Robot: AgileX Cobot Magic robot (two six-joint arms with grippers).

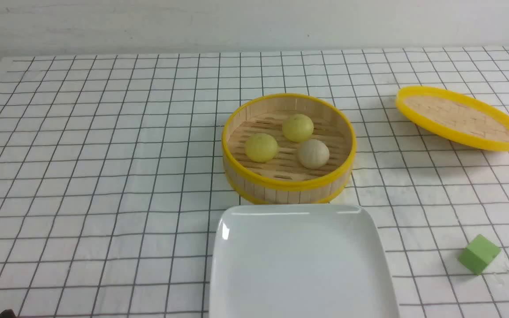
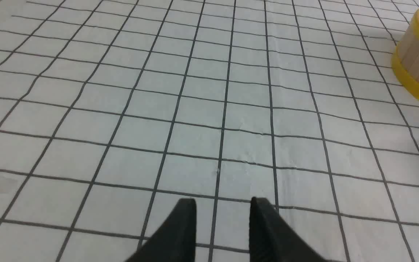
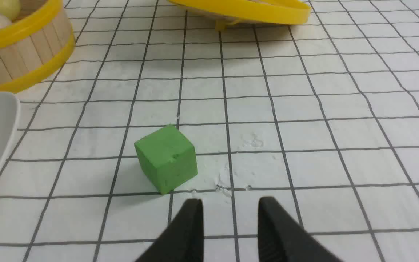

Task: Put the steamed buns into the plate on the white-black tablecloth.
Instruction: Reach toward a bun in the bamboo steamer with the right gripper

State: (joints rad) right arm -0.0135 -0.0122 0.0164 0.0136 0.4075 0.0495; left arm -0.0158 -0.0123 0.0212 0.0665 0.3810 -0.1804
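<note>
buns (image 1: 298,127): two yellow-green, one beige, smooth | left claw (image 2: 223,201): parted, empty | right claw (image 3: 230,200): parted, empty

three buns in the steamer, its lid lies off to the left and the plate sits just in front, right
No: the lid lies to the right of the steamer, not the left, as the front view shows. The three buns are in the steamer and the plate sits just in front.

Plate (image 1: 301,265): near edge cut off in front view. Steamer basket (image 2: 418,65): mostly outside left wrist view. My left gripper (image 2: 223,202): only fingertips visible.
</note>
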